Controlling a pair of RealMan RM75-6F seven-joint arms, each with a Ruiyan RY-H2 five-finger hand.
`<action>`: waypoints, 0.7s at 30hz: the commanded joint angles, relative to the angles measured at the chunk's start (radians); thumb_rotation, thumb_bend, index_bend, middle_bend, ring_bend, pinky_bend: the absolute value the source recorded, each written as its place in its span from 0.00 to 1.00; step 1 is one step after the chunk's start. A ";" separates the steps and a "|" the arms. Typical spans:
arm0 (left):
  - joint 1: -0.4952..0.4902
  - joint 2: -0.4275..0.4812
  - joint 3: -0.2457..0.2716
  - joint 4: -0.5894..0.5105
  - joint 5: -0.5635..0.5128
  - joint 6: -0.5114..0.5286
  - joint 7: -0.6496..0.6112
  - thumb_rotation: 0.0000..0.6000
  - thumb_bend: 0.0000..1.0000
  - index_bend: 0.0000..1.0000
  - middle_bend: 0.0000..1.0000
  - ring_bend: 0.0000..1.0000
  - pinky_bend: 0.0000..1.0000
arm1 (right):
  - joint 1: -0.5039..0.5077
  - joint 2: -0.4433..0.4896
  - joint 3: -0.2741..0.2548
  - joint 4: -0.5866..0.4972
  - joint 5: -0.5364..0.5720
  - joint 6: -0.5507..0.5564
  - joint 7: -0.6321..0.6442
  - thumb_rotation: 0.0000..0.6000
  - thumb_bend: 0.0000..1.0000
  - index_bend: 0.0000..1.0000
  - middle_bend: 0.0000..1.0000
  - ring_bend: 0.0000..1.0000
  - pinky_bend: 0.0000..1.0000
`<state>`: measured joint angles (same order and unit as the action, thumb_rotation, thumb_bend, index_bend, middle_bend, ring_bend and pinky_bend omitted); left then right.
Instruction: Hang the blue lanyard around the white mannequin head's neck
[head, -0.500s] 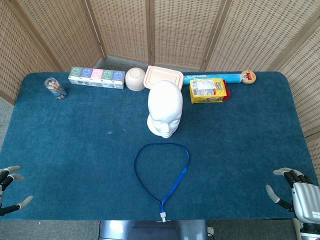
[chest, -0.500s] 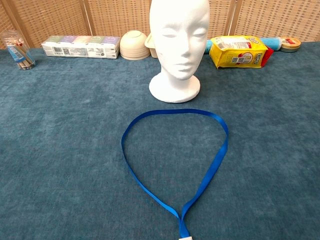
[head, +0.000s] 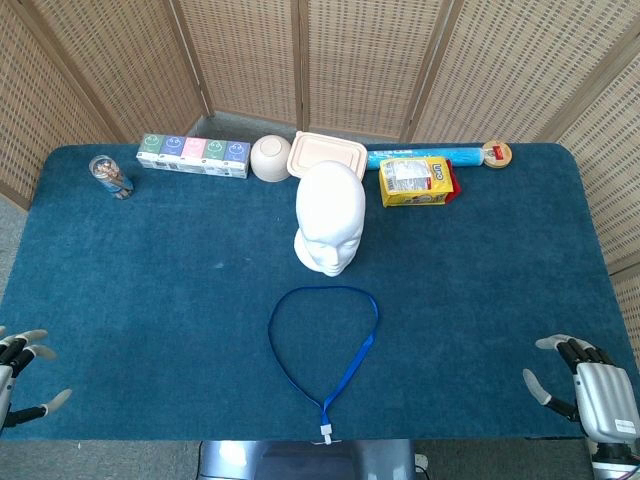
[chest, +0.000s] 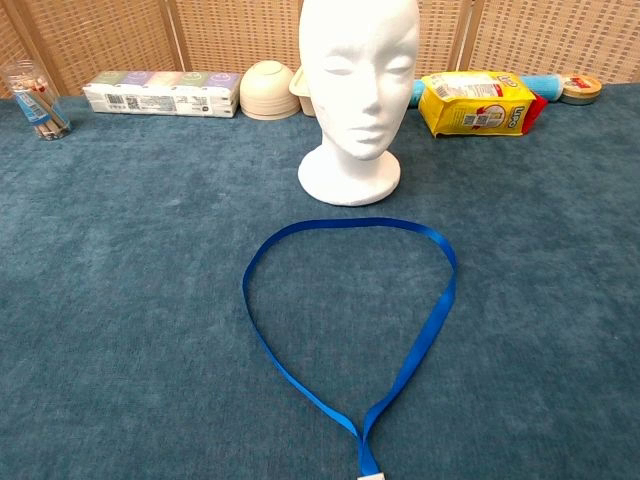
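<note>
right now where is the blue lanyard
The blue lanyard lies flat in an open loop on the table's near middle, just in front of the white mannequin head, its clip end at the near table edge, with both hands far off it.

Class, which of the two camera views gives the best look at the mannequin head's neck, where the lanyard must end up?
The chest view: it faces the mannequin head front-on, so the neck and flared base show plainly above the blue lanyard. The head view looks down on the mannequin head, so the skull hides most of its neck.
</note>
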<state>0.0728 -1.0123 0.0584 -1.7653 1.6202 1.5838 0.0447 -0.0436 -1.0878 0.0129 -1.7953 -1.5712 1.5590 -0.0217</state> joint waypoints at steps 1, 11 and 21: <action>-0.002 0.008 -0.006 -0.001 -0.002 0.006 -0.003 0.80 0.10 0.42 0.26 0.24 0.09 | 0.014 -0.001 0.005 -0.009 -0.011 -0.011 0.010 0.12 0.35 0.34 0.35 0.32 0.33; -0.019 0.026 -0.018 -0.003 -0.004 -0.004 -0.001 0.80 0.10 0.42 0.26 0.24 0.09 | 0.128 -0.053 0.034 -0.044 -0.010 -0.160 -0.012 0.64 0.26 0.22 0.36 0.43 0.56; -0.034 0.031 -0.029 0.008 -0.023 -0.023 0.000 0.79 0.10 0.42 0.26 0.24 0.09 | 0.227 -0.210 0.110 -0.019 0.074 -0.238 -0.178 0.66 0.21 0.25 0.54 0.68 0.80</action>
<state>0.0389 -0.9811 0.0297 -1.7581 1.5975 1.5613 0.0447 0.1605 -1.2671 0.1038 -1.8249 -1.5178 1.3365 -0.1628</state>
